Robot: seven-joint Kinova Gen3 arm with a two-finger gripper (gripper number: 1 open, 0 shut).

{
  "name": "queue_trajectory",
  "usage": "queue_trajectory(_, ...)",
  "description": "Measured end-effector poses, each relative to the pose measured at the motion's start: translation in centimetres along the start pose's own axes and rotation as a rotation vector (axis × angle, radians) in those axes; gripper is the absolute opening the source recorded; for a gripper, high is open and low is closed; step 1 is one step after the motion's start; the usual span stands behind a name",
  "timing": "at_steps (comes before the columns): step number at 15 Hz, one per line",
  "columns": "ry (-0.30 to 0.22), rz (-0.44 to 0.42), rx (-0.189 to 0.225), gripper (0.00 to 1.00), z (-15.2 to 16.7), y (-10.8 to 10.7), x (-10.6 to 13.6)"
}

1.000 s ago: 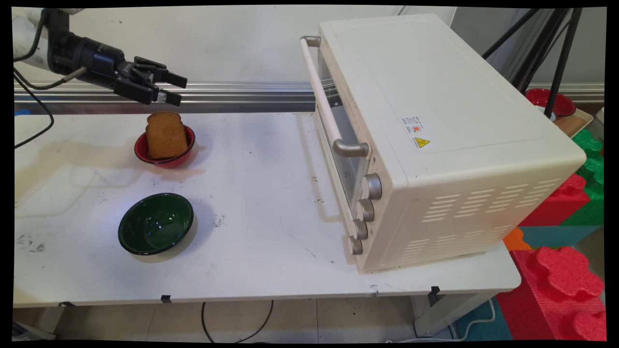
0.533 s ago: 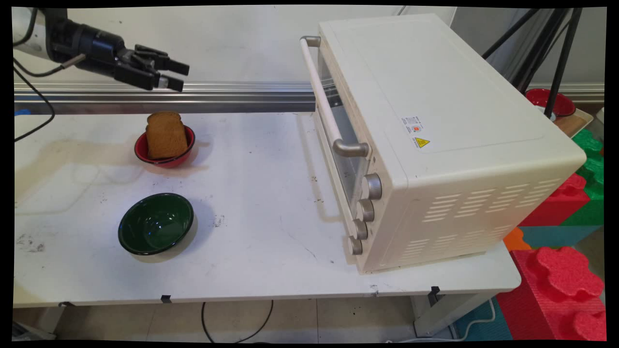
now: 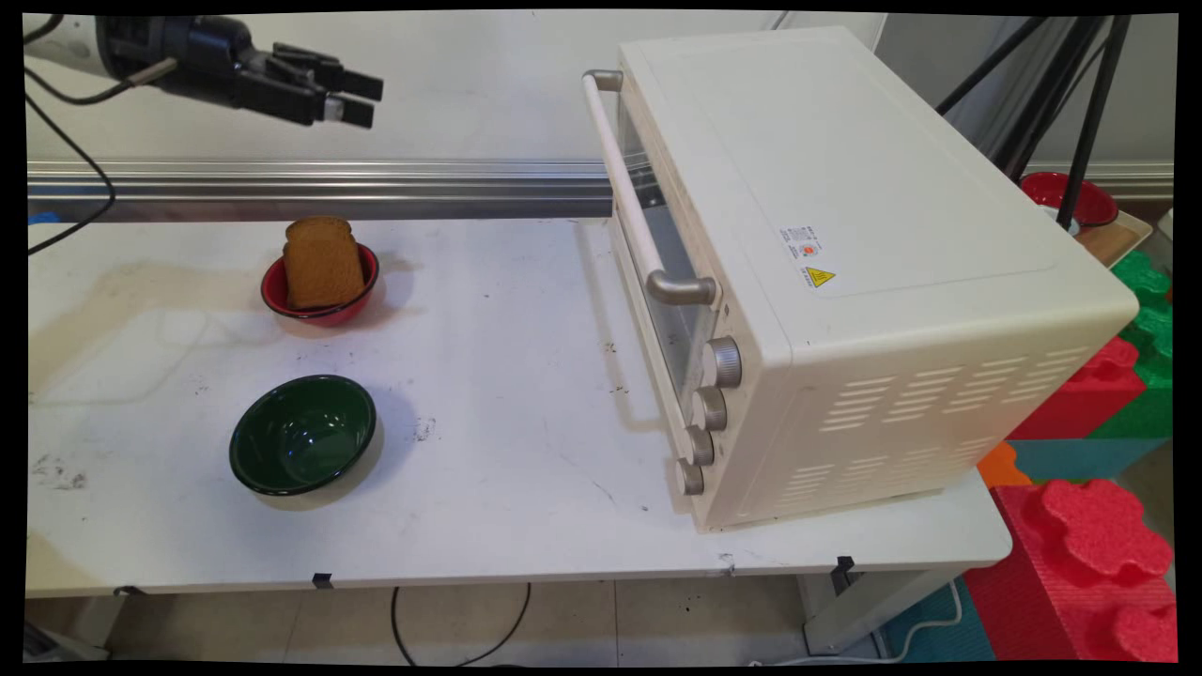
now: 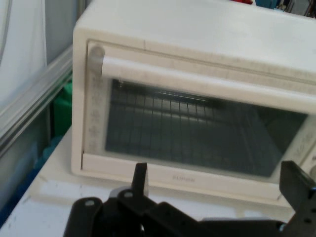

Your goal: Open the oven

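White arm reaching in from upper left, raised high, level, black gripper jaws parted, empty

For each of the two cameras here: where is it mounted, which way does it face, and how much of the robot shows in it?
Main view: fixed above the table's near side, looking down across it to the wall; shows the gripper at upper left with jaws apart, above the bread in the red bowl, the green bowl, and the oven.
Hand view: on the hand, looking along the gripper at the oven's door; black linkage and two fingers rise from the bottom.
Shared: oven and gripper.
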Motion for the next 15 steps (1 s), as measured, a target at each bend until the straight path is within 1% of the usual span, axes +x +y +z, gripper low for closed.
queue_trajectory(3,0.029,-0.010,-0.002,1.00,1.2,0.1,1.5)
queue_trajectory(7,0.057,-0.016,-0.014,1.00,4.1,0.5,3.5)
queue_trajectory(11,0.064,-0.006,-0.024,1.00,6.8,1.1,5.0)
queue_trajectory(15,0.057,0.023,-0.032,1.00,10.0,1.7,6.2)
